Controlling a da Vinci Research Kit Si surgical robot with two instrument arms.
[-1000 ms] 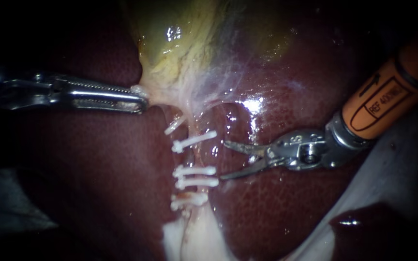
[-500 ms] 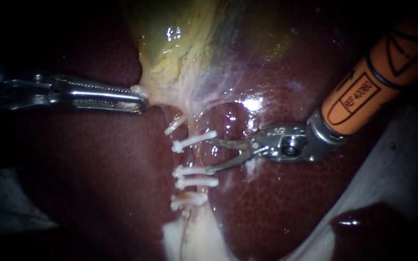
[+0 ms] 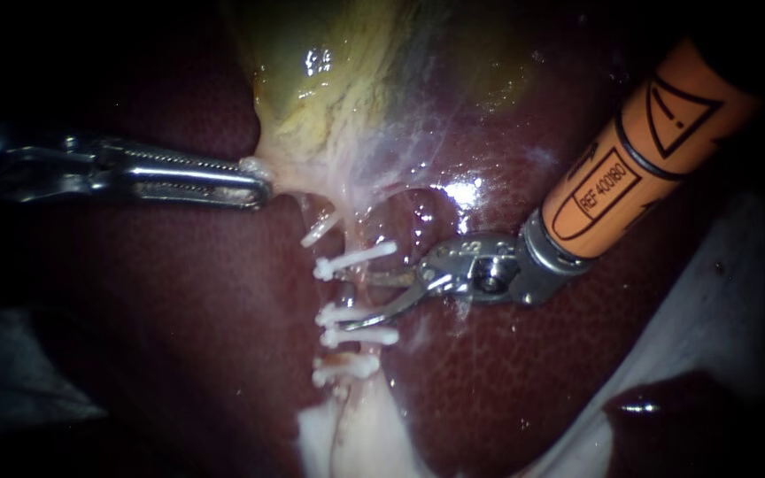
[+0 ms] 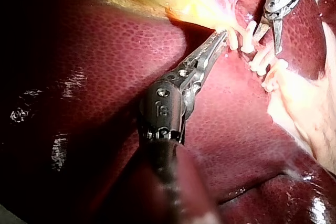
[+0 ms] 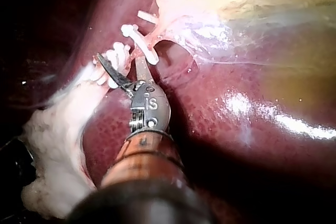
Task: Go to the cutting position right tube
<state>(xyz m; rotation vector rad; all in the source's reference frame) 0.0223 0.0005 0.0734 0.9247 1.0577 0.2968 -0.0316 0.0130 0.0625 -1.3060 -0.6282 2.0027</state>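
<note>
My left instrument (image 3: pixel 254 184) comes in from the left, its jaws shut on the pale neck of the gallbladder (image 3: pixel 338 80) and holding it taut. Below it a thin pale tube (image 3: pixel 362 288) runs down, crossed by several white clips (image 3: pixel 356 258). My right instrument (image 3: pixel 360 301), on an orange shaft, has its blades open astride this tube in the gap between the upper clip and the lower pair (image 3: pixel 358 324). In the right wrist view the open blades (image 5: pixel 126 69) lie beside the clips (image 5: pixel 137 38). The left wrist view shows the left instrument's jaws (image 4: pixel 220 38) clamped on tissue.
Dark red liver (image 3: pixel 533 372) lies under and around everything. Pale fatty tissue (image 3: pixel 347 443) hangs below the lowest clip. A white sheet (image 3: pixel 719 301) shows at the lower right. One more clip (image 3: pixel 320 230) sits on a strand left of the tube.
My right instrument has moved left across the liver; its open blades, earlier short of the clips, now straddle the tube between them. The left instrument has not moved.
</note>
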